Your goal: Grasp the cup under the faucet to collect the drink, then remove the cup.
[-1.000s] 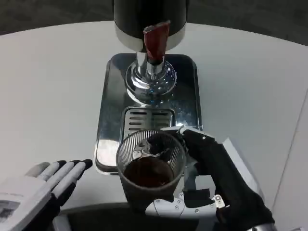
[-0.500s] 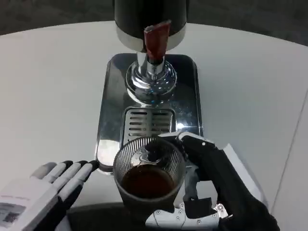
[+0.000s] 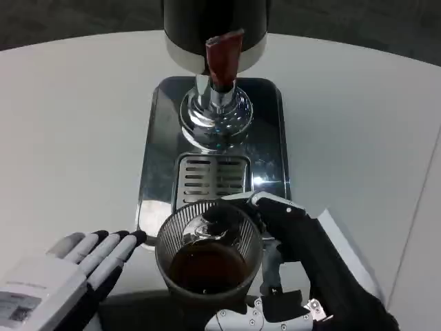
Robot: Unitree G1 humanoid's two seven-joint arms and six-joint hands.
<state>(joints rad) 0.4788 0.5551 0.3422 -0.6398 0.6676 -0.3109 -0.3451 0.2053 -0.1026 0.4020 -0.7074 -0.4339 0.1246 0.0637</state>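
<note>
White round surface [image 3: 76, 103] fills most of the frame, dark floor at the top edge. On it sits the dispenser: black body [image 3: 213, 24] w/ red tap lever [image 3: 224, 55], chrome faucet base [image 3: 215, 114], and a shiny steel drip tray [image 3: 162, 152] w/ a slotted grate [image 3: 210, 178].

Cup [image 3: 207, 258] is a ribbed, smoky clear tumbler w/ dark drink in the bottom part. It's at the tray's near edge, well clear of the faucet, towards the robot. Whether it's lifted or resting, can't tell.

Right robot hand [image 3: 296, 269] is wrapped round the cup's right side; black fingers touching the wall near the rim, white parts under/behind the base. So it grips the cup. Left robot hand [image 3: 72, 265] lies just left of the cup, fingers straight and close together, holding nothing; fingertips [image 3: 127, 240] near the cup wall but apart from it.

Step in hand, judged: removal. To do it well, keep cup upright, draw it steadily towards the robot, no tilt or jerk, since there's liquid inside. Keep grip firm; ribbed wall should help vs slip. Keep left robot hand out of the path, or use it only as a steadying guard.
</note>
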